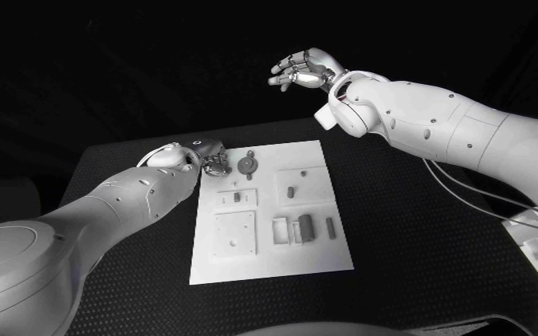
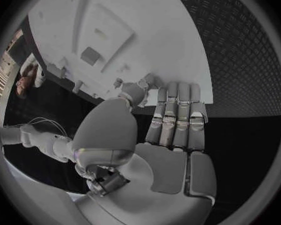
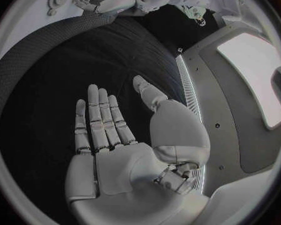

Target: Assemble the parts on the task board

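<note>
The board (image 1: pixel 317 196) is white, its parts (image 1: pixel 305 229) grey. The table (image 1: pixel 426 258) is black with a raised diamond tread pattern. Both arms are white, and the hands silver.

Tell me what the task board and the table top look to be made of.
Task board: seemingly a rigid plastic or painted plate, matte white, with crisp edges and shallow cut-out pockets; the look cannot settle which. Table: black, probably a rubber or textured mat, judging by the fine raised diamond pattern across it in the left wrist view.
</note>
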Controlling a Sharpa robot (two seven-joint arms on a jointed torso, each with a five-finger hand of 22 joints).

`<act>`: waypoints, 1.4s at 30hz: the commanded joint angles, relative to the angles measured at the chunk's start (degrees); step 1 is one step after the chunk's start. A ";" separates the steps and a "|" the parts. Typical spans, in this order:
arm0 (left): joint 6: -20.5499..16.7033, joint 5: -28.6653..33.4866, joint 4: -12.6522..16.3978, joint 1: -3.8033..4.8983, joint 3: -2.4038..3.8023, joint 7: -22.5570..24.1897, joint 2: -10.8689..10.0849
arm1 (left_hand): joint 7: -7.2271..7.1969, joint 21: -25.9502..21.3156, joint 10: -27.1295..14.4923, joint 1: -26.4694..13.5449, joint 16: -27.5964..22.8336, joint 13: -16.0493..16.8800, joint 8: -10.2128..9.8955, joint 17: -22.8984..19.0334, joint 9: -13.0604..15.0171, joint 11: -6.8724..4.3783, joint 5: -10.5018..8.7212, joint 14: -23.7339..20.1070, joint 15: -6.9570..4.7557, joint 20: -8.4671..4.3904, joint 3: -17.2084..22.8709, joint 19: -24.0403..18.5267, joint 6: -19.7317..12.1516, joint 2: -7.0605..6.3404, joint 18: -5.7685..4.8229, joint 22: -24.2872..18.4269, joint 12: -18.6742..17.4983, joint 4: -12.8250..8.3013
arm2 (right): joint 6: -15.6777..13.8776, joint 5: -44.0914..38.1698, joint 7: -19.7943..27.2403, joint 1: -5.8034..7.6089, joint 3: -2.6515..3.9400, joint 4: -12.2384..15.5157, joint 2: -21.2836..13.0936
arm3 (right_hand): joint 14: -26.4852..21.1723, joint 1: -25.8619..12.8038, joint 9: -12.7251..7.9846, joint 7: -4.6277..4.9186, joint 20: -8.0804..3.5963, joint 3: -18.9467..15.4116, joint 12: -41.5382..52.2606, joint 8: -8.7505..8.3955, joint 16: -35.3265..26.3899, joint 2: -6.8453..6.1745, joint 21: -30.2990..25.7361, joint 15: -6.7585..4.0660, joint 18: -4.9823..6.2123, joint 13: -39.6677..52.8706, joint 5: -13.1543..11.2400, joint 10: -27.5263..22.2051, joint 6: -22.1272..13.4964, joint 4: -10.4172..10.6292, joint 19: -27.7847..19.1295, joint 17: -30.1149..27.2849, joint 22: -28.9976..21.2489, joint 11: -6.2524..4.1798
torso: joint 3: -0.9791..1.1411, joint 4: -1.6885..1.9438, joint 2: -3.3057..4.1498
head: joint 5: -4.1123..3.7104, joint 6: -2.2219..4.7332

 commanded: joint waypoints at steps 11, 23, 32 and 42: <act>3.46 -0.75 0.91 -2.19 -0.70 1.21 -0.24 | 0.26 0.23 4.09 -0.27 0.64 -1.66 1.07 -0.13 -0.54 -0.12 0.66 1.69 -0.46 -0.33 1.23 1.40 3.38 2.54 -0.68 0.58 0.22 0.55 | 0.13 -0.24 0.34 0.01 0.06 0.18 -0.14 | 0.53 0.00 -0.09 2.34 0.00 0.14 0.23 0.32 -0.18 0.34 -0.42 0.05 -0.93 -0.10 -0.08 -0.18 -0.43 0.07 0.07 -0.06 0.11 -0.04 | 0.00 0.00 0.01 | 0.13 -0.05; -1.49 1.30 2.50 -1.84 -0.67 2.56 -1.88 | 0.38 0.26 5.55 -0.85 0.82 -1.52 1.25 -0.19 -0.80 -0.11 1.74 2.54 -0.81 -0.70 1.80 2.21 4.39 3.39 -0.63 0.85 -0.04 0.36 | 0.05 -0.21 0.32 0.02 0.06 0.50 -0.82 | 0.54 -0.08 -0.10 2.34 0.00 0.11 0.24 0.34 -0.18 0.32 -0.47 0.05 -0.93 -0.13 -0.09 -0.18 -0.42 0.13 0.07 -0.07 0.15 -0.04 | -0.11 0.13 -0.03 | 0.43 0.04; -2.94 3.40 3.91 -1.66 -0.62 2.98 -2.80 | 0.34 0.20 6.21 -0.42 0.82 -1.43 1.42 -0.24 -0.81 -0.25 2.23 2.83 -0.92 -0.81 2.33 2.49 4.89 3.60 -0.63 0.93 -0.15 0.09 | 0.09 -0.21 0.34 0.02 0.06 0.47 -0.97 | 0.55 -0.15 -0.11 2.34 0.01 0.08 0.25 0.36 -0.18 0.31 -0.50 0.05 -0.93 -0.15 -0.09 -0.18 -0.42 0.20 0.08 -0.08 0.18 -0.04 | -0.05 0.02 0.02 | 0.88 0.23; -5.47 5.67 5.91 0.01 -0.34 3.65 -4.18 | 0.46 0.20 6.36 -0.31 0.82 -1.41 1.40 -0.27 -0.84 -0.28 2.26 2.96 -0.95 -0.87 2.49 2.66 4.93 3.47 -0.62 0.97 -0.26 0.08 | 0.17 -0.17 0.35 0.02 0.06 0.20 -1.16 | 0.56 -0.21 -0.13 2.34 0.00 0.07 0.27 0.37 -0.18 0.32 -0.54 0.04 -0.93 -0.18 -0.08 -0.18 -0.42 0.25 0.09 -0.10 0.22 -0.04 | -0.09 0.05 -0.09 | 1.28 0.55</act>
